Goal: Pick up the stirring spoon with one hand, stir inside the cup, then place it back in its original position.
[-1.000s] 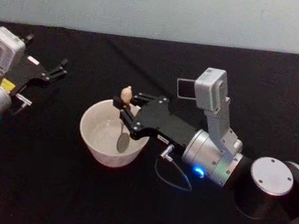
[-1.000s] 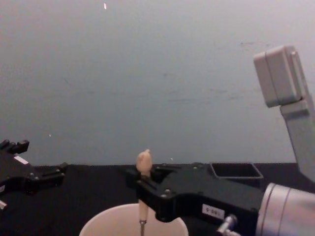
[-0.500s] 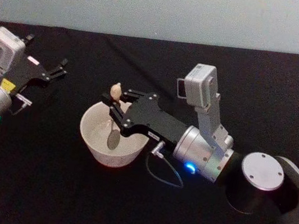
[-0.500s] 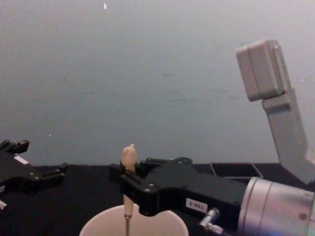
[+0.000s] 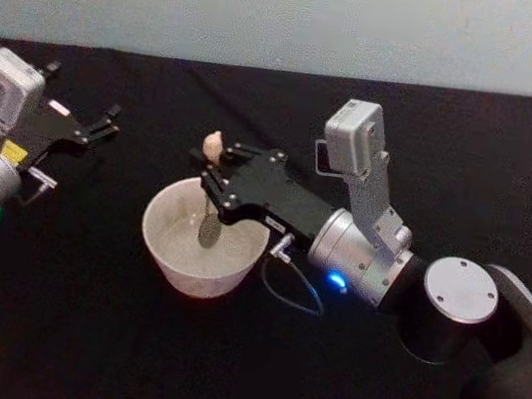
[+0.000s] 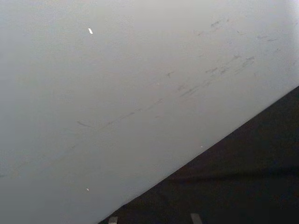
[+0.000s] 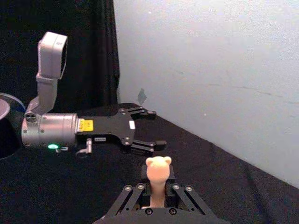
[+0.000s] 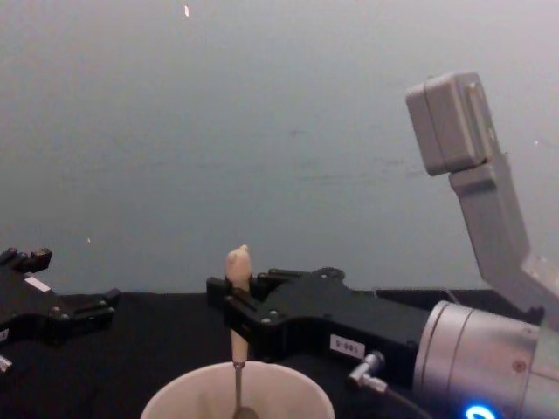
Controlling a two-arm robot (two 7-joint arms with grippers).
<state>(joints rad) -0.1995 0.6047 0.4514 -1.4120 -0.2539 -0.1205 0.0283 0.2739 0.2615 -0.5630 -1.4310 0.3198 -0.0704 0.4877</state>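
Centrally, R gripper [image 5: 215,176] is clamped on the pale handle of the stirring spoon [image 5: 208,230], bowl end down inside the cup [image 5: 160,244]; spoon prob. light, stiff, slick, so grip handle below knob; L gripper [image 5: 111,121] idle far left, fingers apart.

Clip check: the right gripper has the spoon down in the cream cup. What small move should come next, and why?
Probably a short sweep of the metal-bowled, beige-handled stirring spoon around inside the wide cream-white cup: the black right gripper is shut on its handle, and the spoon hangs upright with its bowl low near the cup's middle. The black left gripper idles open, far left.
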